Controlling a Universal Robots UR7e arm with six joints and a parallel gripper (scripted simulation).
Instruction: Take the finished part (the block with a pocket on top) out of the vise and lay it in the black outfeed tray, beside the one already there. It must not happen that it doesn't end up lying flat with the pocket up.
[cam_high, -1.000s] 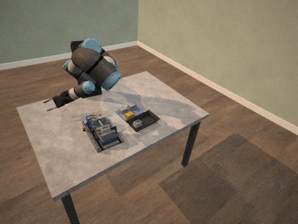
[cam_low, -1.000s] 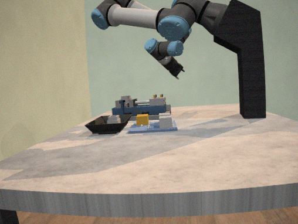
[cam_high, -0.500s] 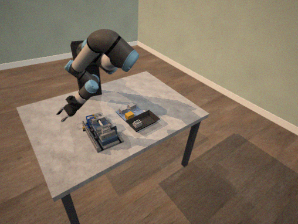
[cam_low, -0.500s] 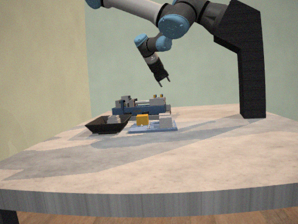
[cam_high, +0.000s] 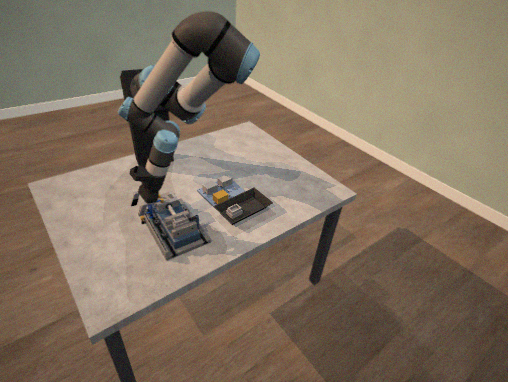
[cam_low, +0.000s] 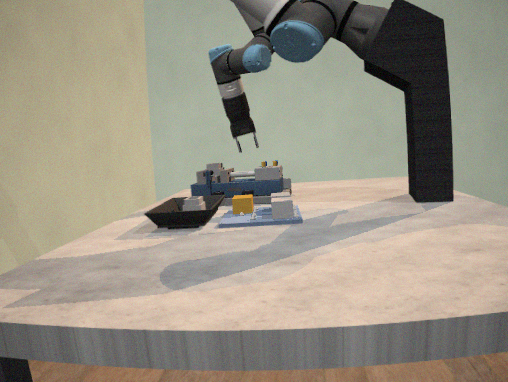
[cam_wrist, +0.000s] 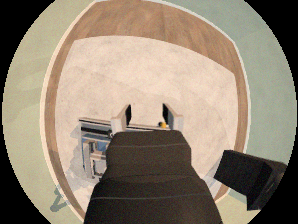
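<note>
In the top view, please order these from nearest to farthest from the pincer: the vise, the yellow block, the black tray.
1. The vise, just below the open pincer.
2. The yellow block, on the blue plate to the right.
3. The black tray, farthest right.

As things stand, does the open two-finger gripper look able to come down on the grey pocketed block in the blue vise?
Probably yes. The gripper hangs open and empty above the blue vise, pointing down, with only air below it. The grey pocketed block sits exposed on top between the jaws.
</note>
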